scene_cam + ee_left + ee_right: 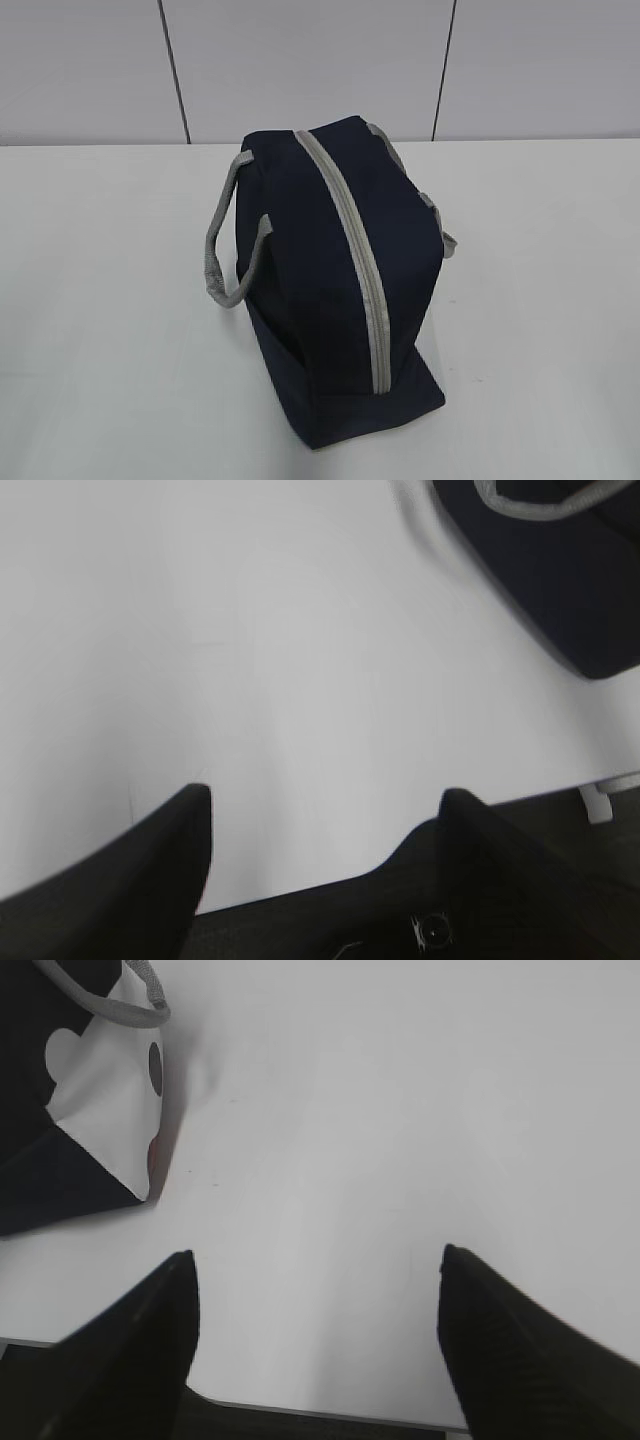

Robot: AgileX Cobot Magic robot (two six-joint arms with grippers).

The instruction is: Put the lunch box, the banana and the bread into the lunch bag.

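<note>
White bench [100,300] carries only the boxy navy-blue fabric lunch bag [320,290], zipped shut, so it likely needs opening first. Left gripper [325,795] and right gripper [315,1255] hang wide open, empty, beside it. Lunch box, banana, bread unseen.

Your exterior camera looks down at a slant from the front, close enough that the lunch bag [340,290] fills the middle of the white desk [100,300], with a panelled wall [300,60] behind. Your left wrist camera sits low near the desk's front edge, facing forward over the left claw [325,795], and catches the bag's dark corner at upper right. Your right wrist camera mirrors it, looking past the right claw [315,1255], with the bag's white patterned side at upper left. All three views share the bag and the desk.
</note>
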